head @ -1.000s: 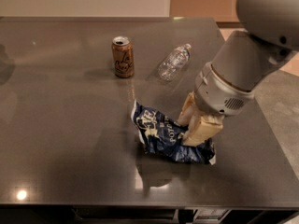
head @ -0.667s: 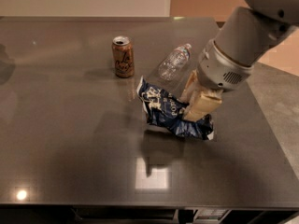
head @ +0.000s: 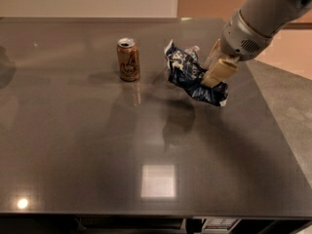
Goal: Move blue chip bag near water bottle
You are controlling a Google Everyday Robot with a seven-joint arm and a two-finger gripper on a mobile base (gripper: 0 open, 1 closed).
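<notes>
The blue chip bag (head: 191, 75), crumpled dark navy with white lettering, hangs in the air above the grey table (head: 97, 145), right of centre. My gripper (head: 213, 68) comes in from the upper right and is shut on the bag's right side with its tan fingers (head: 218, 72). The water bottle is almost fully hidden behind the bag; only a pale bit of it (head: 194, 49) shows above the bag's top edge.
An orange-brown drink can (head: 128, 59) stands upright on the table left of the bag. The table's right edge (head: 273, 116) runs diagonally beside a lighter floor. A ceiling light reflects on the table near the front (head: 157, 180).
The gripper has lifted the chip bag off the table and carried it up and back toward the water bottle, which the bag now covers.
</notes>
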